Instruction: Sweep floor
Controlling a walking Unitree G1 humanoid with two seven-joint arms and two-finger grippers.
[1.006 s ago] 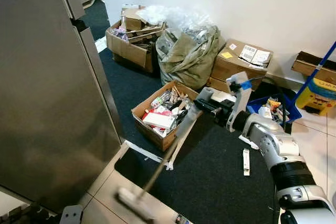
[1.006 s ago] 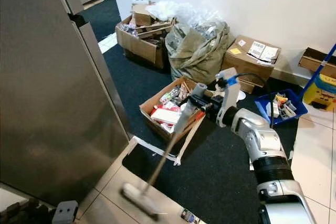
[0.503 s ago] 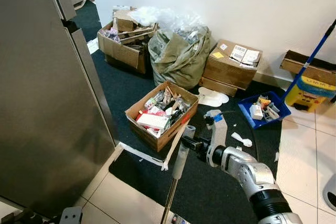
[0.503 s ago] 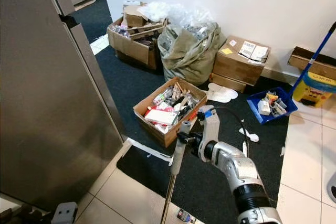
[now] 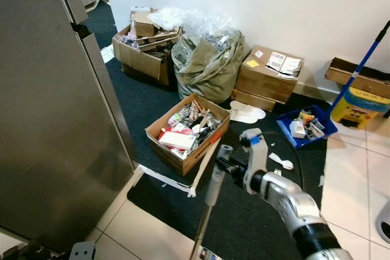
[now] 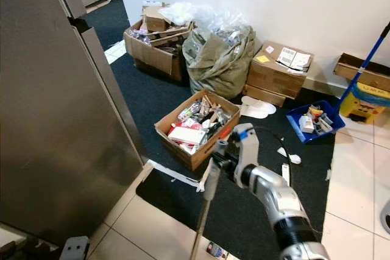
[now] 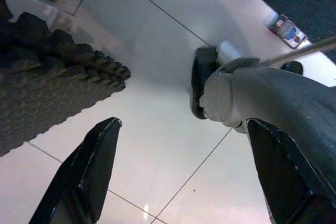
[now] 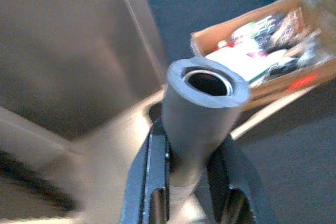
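One right gripper [image 5: 226, 164] is clamped on the grey foam top of the metal-poled broom [image 5: 214, 182]; its long axis drops steeply down and toward the robot, onto pale tile below the hand. Left gripper [image 7: 178, 166] hangs spread open, idle.

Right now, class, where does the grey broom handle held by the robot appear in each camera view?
Left eye view: grey broom handle at lower centre, in the right gripper.
Right eye view: lower centre.
Left wrist view: thin pole at the upper right edge.
Right wrist view: central, hollow end facing the camera.
Shared landmark: open cardboard box of clutter.
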